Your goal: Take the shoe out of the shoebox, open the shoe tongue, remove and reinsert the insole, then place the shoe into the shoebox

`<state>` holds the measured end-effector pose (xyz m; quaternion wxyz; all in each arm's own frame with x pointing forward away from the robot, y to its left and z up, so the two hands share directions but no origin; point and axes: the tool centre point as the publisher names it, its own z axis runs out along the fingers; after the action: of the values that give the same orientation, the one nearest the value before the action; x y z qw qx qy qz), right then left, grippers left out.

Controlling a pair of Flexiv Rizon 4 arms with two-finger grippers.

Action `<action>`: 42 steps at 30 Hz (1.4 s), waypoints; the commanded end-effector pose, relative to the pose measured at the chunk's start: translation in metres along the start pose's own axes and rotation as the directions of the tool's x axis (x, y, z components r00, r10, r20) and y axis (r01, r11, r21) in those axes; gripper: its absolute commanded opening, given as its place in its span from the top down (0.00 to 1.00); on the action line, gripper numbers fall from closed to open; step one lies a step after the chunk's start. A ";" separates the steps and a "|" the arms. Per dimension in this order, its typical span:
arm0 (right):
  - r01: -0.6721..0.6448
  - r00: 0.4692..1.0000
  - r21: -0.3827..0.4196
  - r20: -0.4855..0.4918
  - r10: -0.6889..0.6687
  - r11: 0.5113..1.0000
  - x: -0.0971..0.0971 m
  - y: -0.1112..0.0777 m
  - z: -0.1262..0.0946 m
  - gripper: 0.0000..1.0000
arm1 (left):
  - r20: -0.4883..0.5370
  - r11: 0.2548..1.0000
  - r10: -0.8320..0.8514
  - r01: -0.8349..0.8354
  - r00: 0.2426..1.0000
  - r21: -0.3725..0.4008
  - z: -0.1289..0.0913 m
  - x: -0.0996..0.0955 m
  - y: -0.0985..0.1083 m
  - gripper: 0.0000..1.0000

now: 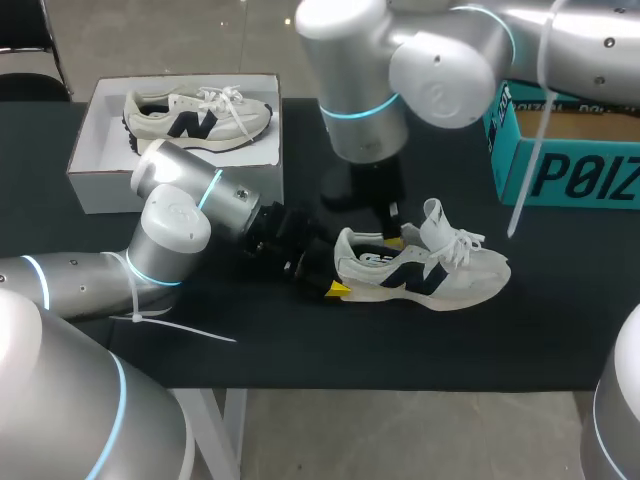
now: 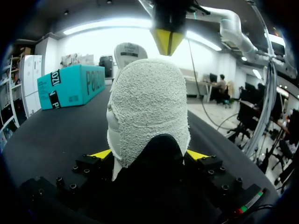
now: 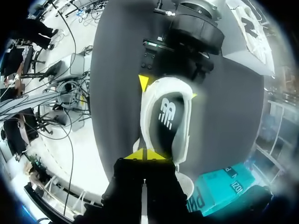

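Observation:
A white sneaker with dark side marks [image 1: 440,275] lies on the black table, toe to the right. My left gripper [image 1: 338,268] stands wide at its heel [image 2: 147,107], one yellow fingertip [image 2: 100,154] against each side, so it is shut on the heel. My right gripper [image 1: 394,238] hangs over the shoe's mouth, fingers shut with nothing seen between them [image 3: 145,155]. The dark insole with a white logo [image 3: 166,114] lies inside the shoe. The tongue [image 1: 432,215] stands up. The white shoebox [image 1: 85,140] sits at the back left.
A second matching sneaker [image 1: 200,118] lies in the white shoebox. A teal box [image 1: 560,160] stands at the back right of the table. Bare black tabletop [image 1: 400,345] stretches in front of the shoe.

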<state>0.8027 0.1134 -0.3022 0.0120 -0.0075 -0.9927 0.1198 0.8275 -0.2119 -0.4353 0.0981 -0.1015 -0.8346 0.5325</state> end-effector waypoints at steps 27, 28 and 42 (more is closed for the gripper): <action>-0.068 0.992 -0.042 0.104 0.072 0.997 -0.047 -0.011 0.057 1.00 | -0.002 1.000 -0.001 0.001 1.000 -0.003 0.005 -0.002 0.005 1.00; -0.068 0.992 -0.042 0.104 0.072 0.997 -0.048 -0.011 0.059 1.00 | -0.002 1.000 -0.001 0.001 1.000 -0.003 0.005 -0.002 0.005 1.00; -0.058 0.996 -0.038 0.070 0.060 0.998 -0.073 -0.007 0.090 1.00 | -0.002 1.000 -0.001 0.001 1.000 -0.003 0.005 -0.002 0.005 1.00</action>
<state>0.8672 0.0808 -0.3807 -0.0320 -0.0326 -0.9937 0.1022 0.8276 -0.2120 -0.4353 0.0982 -0.1012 -0.8347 0.5324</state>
